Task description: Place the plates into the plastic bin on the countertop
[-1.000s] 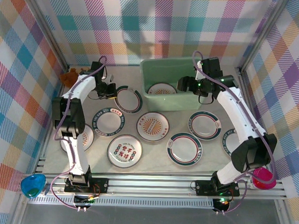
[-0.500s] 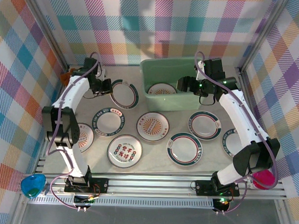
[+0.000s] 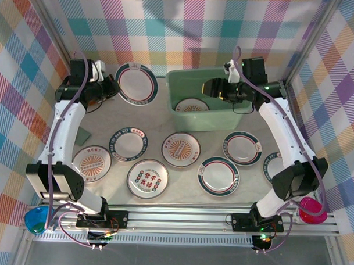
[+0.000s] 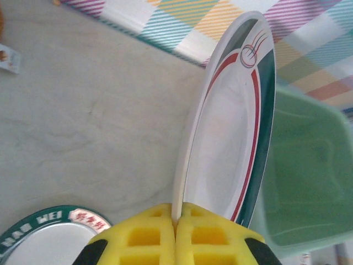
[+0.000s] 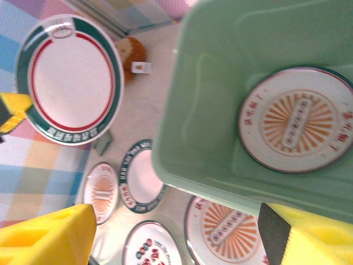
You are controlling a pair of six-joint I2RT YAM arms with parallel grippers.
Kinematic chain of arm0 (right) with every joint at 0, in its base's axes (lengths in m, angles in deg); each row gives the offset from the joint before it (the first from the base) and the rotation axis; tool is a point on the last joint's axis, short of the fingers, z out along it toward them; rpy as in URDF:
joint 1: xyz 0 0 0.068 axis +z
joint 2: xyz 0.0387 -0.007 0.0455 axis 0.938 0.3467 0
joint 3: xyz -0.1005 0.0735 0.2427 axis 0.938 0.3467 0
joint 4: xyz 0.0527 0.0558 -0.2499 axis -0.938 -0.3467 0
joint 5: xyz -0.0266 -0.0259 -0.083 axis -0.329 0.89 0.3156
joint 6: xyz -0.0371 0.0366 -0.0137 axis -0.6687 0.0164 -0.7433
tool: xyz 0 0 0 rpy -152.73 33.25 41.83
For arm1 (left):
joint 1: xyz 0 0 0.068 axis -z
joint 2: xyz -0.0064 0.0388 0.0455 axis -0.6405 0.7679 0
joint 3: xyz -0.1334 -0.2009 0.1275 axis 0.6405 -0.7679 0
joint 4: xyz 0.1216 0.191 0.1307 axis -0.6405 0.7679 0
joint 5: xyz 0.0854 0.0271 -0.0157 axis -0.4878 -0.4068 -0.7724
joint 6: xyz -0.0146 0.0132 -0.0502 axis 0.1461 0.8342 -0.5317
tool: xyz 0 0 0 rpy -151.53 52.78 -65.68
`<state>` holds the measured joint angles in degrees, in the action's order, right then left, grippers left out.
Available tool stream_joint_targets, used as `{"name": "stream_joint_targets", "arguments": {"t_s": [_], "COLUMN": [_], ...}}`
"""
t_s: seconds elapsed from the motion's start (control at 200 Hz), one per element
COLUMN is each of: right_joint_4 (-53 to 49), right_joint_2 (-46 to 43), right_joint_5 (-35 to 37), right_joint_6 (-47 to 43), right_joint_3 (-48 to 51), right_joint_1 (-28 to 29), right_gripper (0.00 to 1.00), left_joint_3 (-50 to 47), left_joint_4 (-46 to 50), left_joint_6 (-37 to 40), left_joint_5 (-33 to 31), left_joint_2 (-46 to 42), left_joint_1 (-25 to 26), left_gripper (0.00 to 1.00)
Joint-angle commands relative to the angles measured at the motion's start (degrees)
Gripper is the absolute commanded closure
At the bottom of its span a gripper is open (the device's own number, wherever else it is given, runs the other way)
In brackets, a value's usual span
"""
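Note:
My left gripper (image 3: 110, 87) is shut on the edge of a green-banded plate (image 3: 136, 83), held tilted in the air left of the mint plastic bin (image 3: 203, 119). In the left wrist view the yellow pads (image 4: 160, 234) pinch the plate (image 4: 231, 127) edge-on, with the bin (image 4: 309, 182) to its right. My right gripper (image 3: 209, 87) hovers open over the bin (image 5: 209, 110), nothing between its fingers (image 5: 49, 237). One red-orange sunburst plate (image 5: 298, 118) lies in the bin. Several plates lie on the countertop (image 3: 102, 121), among them a sunburst one (image 3: 180, 149) and a banded one (image 3: 218, 175).
A plate (image 3: 273, 168) at the right is partly hidden by my right arm. A small brown toy (image 5: 132, 52) sits by the back wall. A blue object (image 3: 39, 219) and a pink one (image 3: 311, 211) rest at the front rail. Plaid walls close three sides.
My left gripper has lifted the banded plate off the countertop and carried it up toward the back left. The right gripper has shifted a little left over the bin.

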<state>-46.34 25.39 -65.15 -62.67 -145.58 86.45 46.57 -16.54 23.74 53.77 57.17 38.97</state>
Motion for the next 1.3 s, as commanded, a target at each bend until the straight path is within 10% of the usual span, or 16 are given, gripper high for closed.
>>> {"name": "stream_joint_targets", "arguments": {"t_s": [0.0, 0.79, 1.295], "right_joint_4": [2.31, 9.43, 12.13], "right_joint_2": [1.94, 7.36, 8.39], "right_joint_5": [-7.98, -8.70, -9.38], "right_joint_6": [1.38, 9.87, 13.81], "right_joint_3": [-3.70, -8.41, -6.85], "right_joint_1": [0.31, 0.74, 0.75], "right_gripper": [0.24, 0.41, 0.71], "left_joint_3": [2.51, 4.75, 6.24], "left_joint_4": [-6.17, -19.20, -19.40], "left_joint_6": [-6.80, -18.62, -18.13], "left_joint_5": [8.04, 16.05, 15.57], "left_joint_2": [-1.49, 3.05, 4.99], "left_joint_1": [-0.30, 13.72, 16.20], "left_gripper": [1.00, 1.00, 1.00]}}
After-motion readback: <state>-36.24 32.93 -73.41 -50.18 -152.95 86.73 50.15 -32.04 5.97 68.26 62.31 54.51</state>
